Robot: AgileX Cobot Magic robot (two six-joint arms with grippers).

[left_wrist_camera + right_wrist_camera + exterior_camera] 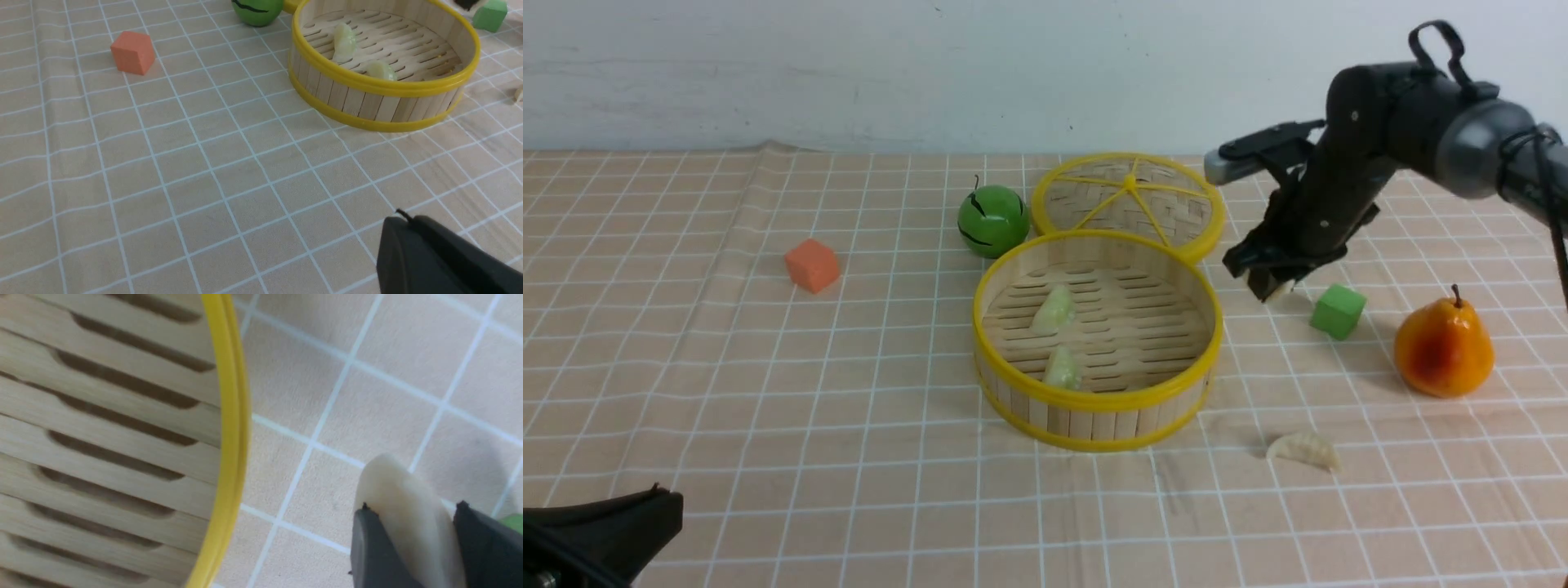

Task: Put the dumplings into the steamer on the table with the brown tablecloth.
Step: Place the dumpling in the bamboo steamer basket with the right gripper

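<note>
While my right hand [1270,284] grips a cream-white pleated crescent dumpling [402,506] between its fingers, it hangs over the brown white-gridded tablecloth [768,408] just right of the round yellow-rimmed bamboo steamer [1094,400], beside a small green cube [1338,310]. Two pale green dumplings [1054,309] [1063,367] lie inside the steamer; a second cream-white dumpling [1303,449] lies on the bench cloth nearer me. My left hand [412,241] is clenched.

an orange cube [812,265] sits alone on the left. near the centre, farther back, a round green toy fruit [992,220] with black streaks and a black stem stands just left of a woven lid [1128,202] with a yellow rim and spokes. on the right lies a green cube [1338,310], with an upright orange-yellow pear [1443,349] near it, further right.
</note>
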